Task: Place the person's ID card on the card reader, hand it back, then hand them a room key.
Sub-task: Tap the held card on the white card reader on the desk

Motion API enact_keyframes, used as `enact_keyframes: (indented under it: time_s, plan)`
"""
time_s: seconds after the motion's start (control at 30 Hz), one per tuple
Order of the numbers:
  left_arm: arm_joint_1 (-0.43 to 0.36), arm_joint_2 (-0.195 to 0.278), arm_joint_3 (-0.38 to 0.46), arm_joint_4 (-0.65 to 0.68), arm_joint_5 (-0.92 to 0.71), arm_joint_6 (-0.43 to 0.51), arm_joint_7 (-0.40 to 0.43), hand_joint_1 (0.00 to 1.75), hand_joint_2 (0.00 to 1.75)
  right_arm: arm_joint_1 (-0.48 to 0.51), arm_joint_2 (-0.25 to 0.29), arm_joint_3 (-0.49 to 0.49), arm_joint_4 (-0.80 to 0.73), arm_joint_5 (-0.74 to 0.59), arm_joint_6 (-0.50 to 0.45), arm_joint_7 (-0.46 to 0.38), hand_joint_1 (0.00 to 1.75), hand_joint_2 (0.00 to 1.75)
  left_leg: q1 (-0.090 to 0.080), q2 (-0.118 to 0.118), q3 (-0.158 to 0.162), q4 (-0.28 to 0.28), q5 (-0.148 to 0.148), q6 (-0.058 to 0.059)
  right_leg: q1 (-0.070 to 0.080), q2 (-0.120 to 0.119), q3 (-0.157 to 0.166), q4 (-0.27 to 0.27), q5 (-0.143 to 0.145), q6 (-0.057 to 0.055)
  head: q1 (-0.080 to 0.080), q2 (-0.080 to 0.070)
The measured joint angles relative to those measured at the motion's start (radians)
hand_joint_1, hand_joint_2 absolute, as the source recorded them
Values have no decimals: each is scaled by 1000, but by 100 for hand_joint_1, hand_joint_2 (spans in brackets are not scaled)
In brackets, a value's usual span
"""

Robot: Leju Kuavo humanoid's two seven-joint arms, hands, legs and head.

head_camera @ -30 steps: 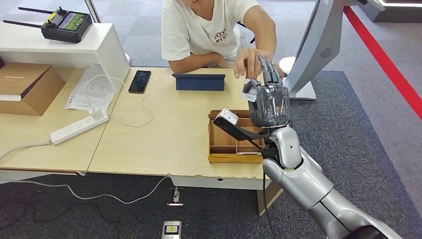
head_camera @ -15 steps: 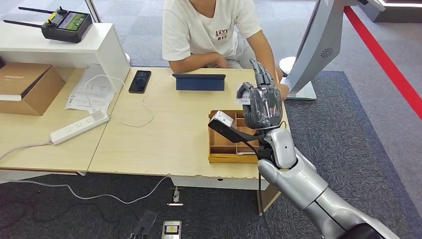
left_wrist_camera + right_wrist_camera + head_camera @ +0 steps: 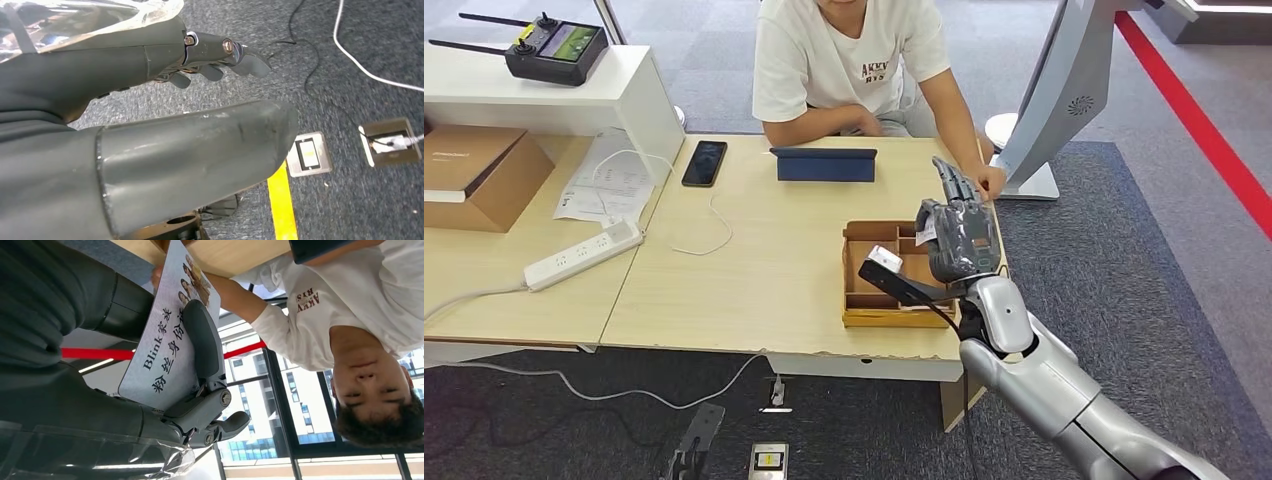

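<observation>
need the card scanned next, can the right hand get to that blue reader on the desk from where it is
Probably yes. The right hand, holding the ID card, hovers over the wooden tray, and the bare desk between it and the blue card reader leaves the way free.

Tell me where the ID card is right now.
The ID card is pinched in the right hand, raised over the wooden tray at the table's right end, just short of the person's hand.
</observation>
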Motion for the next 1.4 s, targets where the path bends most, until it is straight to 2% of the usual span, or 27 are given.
enact_keyframes:
  time_s: [0.2, 0.3, 0.37, 0.43, 0.5, 0.53, 0.57, 0.63, 0.67, 0.83, 1.07, 1.2, 1.3, 1.4]
  plan:
    - [21, 7, 51, -10, 0, 23, -17, 0, 0, 17, -26, 1, -10, 1, 35, 6, 175, 175, 0, 0, 0, 0, 0, 0, 0, 0, 0, 0, 0, 0, 0, 0]
    - [53, 8, 89, -30, -20, 46, -95, 0, 0, 33, -43, 1, -11, 6, 59, 29, 175, 175, -1, 0, 0, 0, 0, 0, 0, 0, 0, 0, 0, 0, 0, 0]
    - [118, -7, 136, -88, -121, 54, -146, 0, 0, 50, -60, -1, -19, 11, 70, 59, 175, 175, -3, 1, 2, 0, -2, 2, -3, 1, 1, 0, -1, 1, -1, 0]
    - [260, -55, 227, -235, -396, 53, -64, 0, 0, 83, -89, -9, -37, 14, 78, 91, 175, 175, -6, 5, 5, 1, -5, 5, -6, 4, 3, -1, -3, 4, -2, 0]
    - [419, -93, 341, -407, -770, 57, 91, 0, 0, 121, -122, -22, -56, 13, 83, 115, 175, 175, -4, 9, 4, 3, -9, 6, -4, 8, 3, -3, -5, 7, 1, 0]
    - [475, -98, 390, -467, -920, 59, 139, 0, 0, 136, -137, -28, -64, 12, 83, 125, 175, 175, -3, 10, 3, 3, -10, 6, -3, 8, 3, -4, -5, 7, 3, 0]
    - [518, -101, 437, -520, -1038, 63, 170, 0, 0, 151, -152, -35, -72, 11, 82, 134, 175, 175, -3, 10, 3, 3, -11, 6, -3, 8, 3, -4, -5, 7, 5, 0]
    - [573, -108, 516, -592, -1108, 63, 171, 0, 0, 175, -175, -51, -85, 8, 77, 150, 175, 175, -3, 8, 3, 3, -11, 7, -3, 6, 5, -4, -6, 8, 5, 0]
    - [589, -113, 552, -618, -1064, 63, 158, 0, 0, 186, -184, -60, -91, 7, 74, 156, 175, 175, -3, 7, 3, 3, -11, 7, -3, 6, 5, -4, -6, 8, 5, 0]
    - [603, -162, 712, -656, -617, 63, 59, 0, 0, 238, -221, -113, -102, 6, 61, 179, 175, 175, -2, 6, 4, 3, -10, 7, -2, 6, 6, -4, -5, 8, 5, 0]
    - [538, -195, 883, -555, -355, 63, -62, 0, 0, 304, -255, -185, -97, -6, 61, 197, 175, 175, -2, 5, 4, 3, -9, 7, -2, 6, 7, -4, -5, 8, 5, 0]
    - [469, -197, 927, -422, -185, 63, -131, 0, 0, 334, -268, -223, -90, -31, 56, 196, 175, 175, -2, 4, 3, 3, -9, 7, -3, 5, 7, -4, -5, 8, 5, 0]
    - [410, -193, 931, -300, -29, 58, -174, 0, 0, 357, -276, -248, -89, -42, 55, 192, 175, 175, -3, 4, 3, 3, -9, 7, -3, 4, 7, -4, -5, 8, 6, 0]
    - [365, -187, 928, -191, 62, 44, -190, 0, 0, 371, -282, -264, -87, -48, 61, 190, 175, 175, -3, 4, 3, 3, -9, 7, -3, 4, 6, -4, -5, 8, 5, 0]
